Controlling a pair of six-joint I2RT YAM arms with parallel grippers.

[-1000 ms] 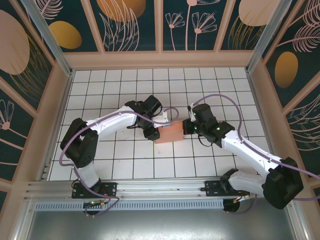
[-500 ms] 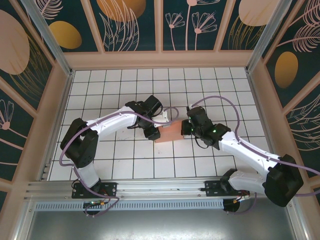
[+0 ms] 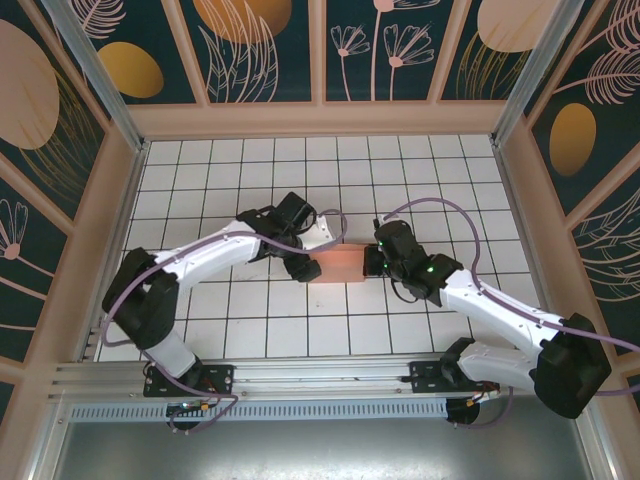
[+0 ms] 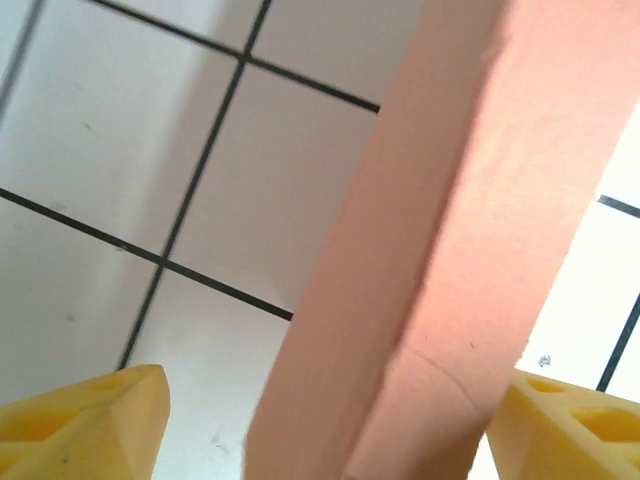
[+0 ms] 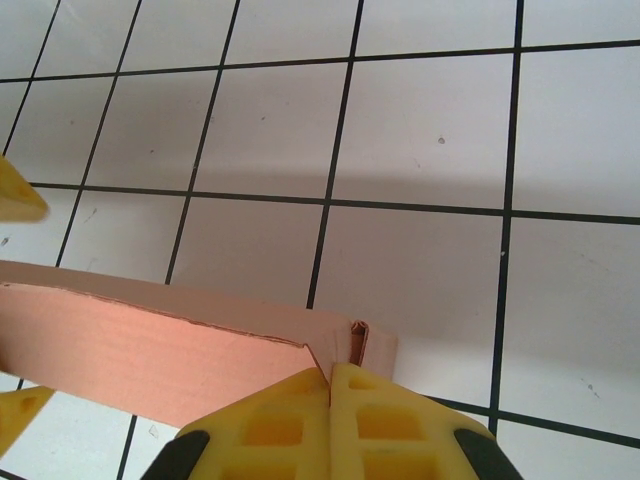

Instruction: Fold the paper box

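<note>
Straddling the paper box [image 3: 338, 264], left gripper [image 4: 335, 385] apart, right gripper [image 5: 330, 378] closed at its corner, contact unclear.

White arms [image 3: 215, 248], black joints [image 3: 150, 300], purple cables [image 3: 430, 191]

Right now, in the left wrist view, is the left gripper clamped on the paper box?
No: the left gripper stands open, bare table showing between one finger and the paper box.

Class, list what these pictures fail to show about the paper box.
Top external: the paper box is tiny; the left arm and right arm cover its ends.
Left wrist: it runs off top and bottom edges, blurred.
Right wrist: left edge crops it; the shut right jaws hide the pinched corner.
</note>
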